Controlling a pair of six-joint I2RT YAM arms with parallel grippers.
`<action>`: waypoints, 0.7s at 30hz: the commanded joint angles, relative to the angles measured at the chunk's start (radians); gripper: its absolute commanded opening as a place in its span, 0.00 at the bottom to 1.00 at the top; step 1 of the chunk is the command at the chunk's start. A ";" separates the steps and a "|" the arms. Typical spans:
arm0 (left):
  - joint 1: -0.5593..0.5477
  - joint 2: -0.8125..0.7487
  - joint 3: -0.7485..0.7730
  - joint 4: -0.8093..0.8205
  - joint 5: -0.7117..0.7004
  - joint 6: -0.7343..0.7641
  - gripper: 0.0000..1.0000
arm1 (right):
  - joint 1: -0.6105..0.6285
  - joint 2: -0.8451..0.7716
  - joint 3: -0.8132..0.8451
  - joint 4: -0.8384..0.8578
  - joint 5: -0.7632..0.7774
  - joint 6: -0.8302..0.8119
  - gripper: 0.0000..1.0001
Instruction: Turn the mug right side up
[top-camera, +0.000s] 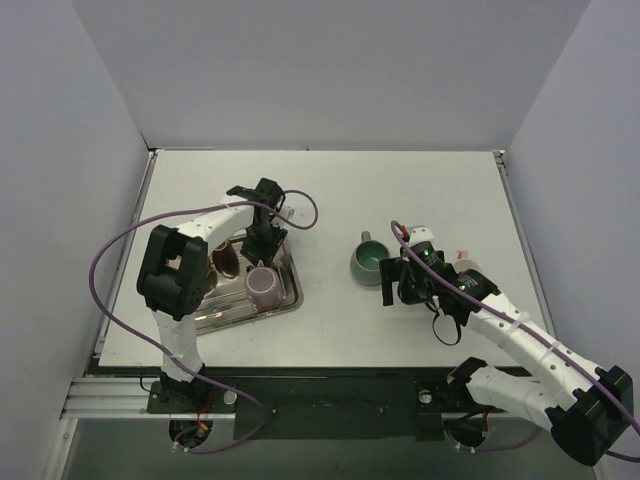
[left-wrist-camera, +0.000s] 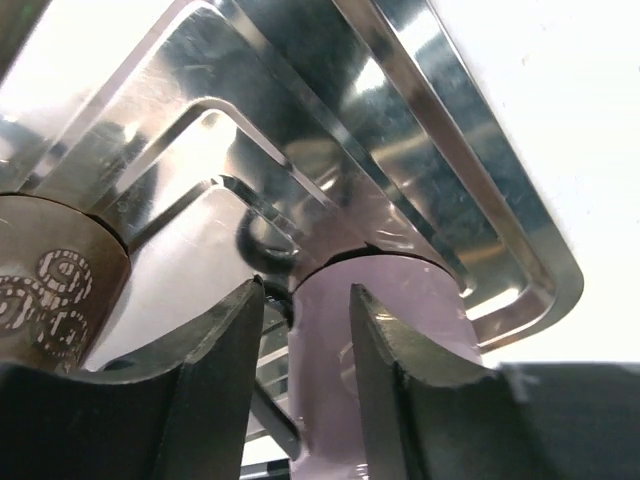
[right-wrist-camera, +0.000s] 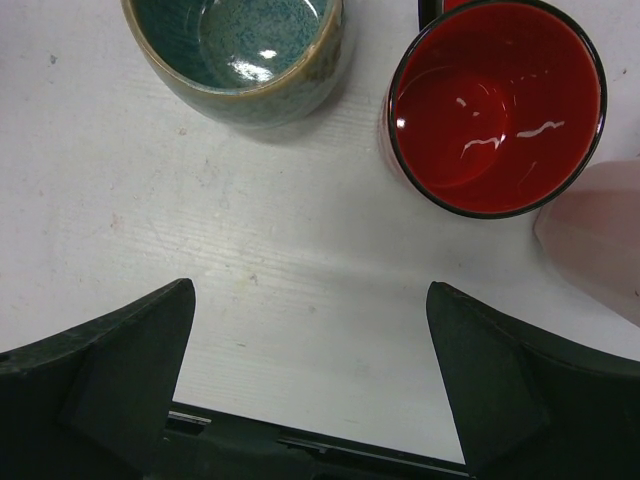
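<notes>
A mauve mug (top-camera: 264, 288) stands bottom-up in the metal tray (top-camera: 285, 300), next to a brown patterned mug (top-camera: 225, 258). My left gripper (top-camera: 262, 243) is down in the tray at the mauve mug's far side. In the left wrist view its jaws (left-wrist-camera: 305, 292) are narrowly open and straddle a part of the mauve mug (left-wrist-camera: 410, 320). The right finger touches it and a thin gap shows at the left finger. The brown mug (left-wrist-camera: 55, 285) is at the left. My right gripper (top-camera: 400, 282) is wide open and empty above the table (right-wrist-camera: 310, 290).
A teal mug (top-camera: 367, 262) and a red-lined mug (right-wrist-camera: 495, 105) stand upright just ahead of the right gripper; the teal one also shows in the right wrist view (right-wrist-camera: 240, 50). A pale pink object (right-wrist-camera: 600, 240) lies right of the red mug. The tray's raised rim (left-wrist-camera: 480, 190) surrounds the left gripper.
</notes>
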 joint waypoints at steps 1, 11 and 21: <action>-0.005 0.004 0.038 -0.168 0.102 0.070 0.44 | 0.005 0.010 -0.010 0.002 0.035 -0.004 0.94; 0.009 0.008 0.024 -0.168 0.215 0.113 0.01 | 0.006 0.015 -0.006 0.013 0.035 -0.010 0.94; -0.052 0.001 0.088 -0.159 0.275 0.401 0.00 | 0.008 0.021 -0.003 0.013 0.032 -0.008 0.94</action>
